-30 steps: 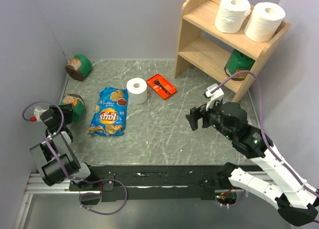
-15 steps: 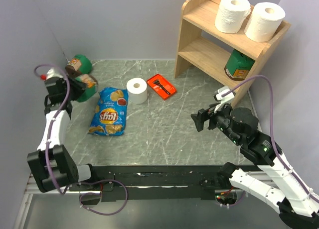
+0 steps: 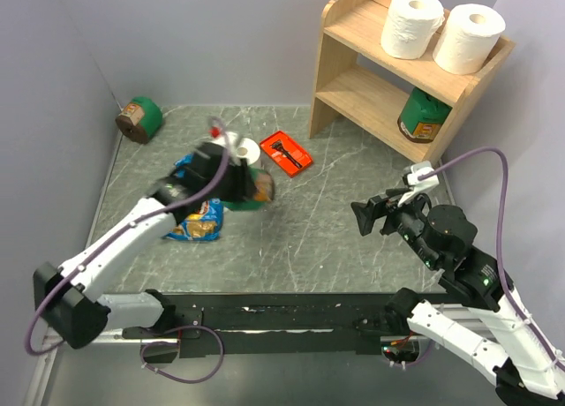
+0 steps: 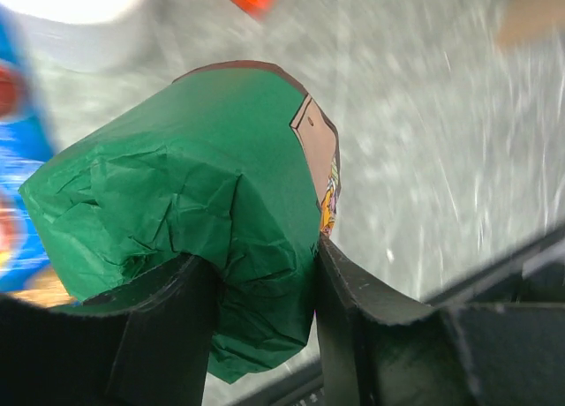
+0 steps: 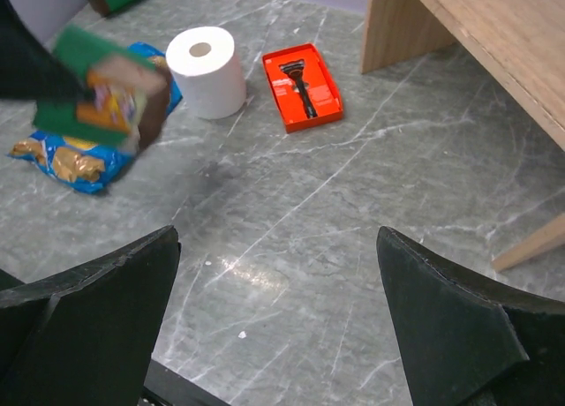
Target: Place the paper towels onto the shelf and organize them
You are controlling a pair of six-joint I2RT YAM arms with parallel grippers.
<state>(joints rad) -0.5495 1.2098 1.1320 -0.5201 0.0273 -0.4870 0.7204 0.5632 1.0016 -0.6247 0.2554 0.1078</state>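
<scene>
Your left tool pinches a green wrapped package aloft, probably on its way to the shelf, near the lone paper towel on the desk; your right tool is spread, empty.

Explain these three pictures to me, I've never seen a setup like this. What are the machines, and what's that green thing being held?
These are two robot arms bolted at the near edge of a table. One picture looks down from above; the other two come from cameras on each wrist. The left arm's fingers are clamped on a green wrapped package. The right arm's fingers stand open, holding nothing. On the table are one white paper towel roll, a blue chip bag, a red tray with a razor, and a second package at the back left. The wooden shelf carries two more rolls on top and a third package on its lower tier.
</scene>
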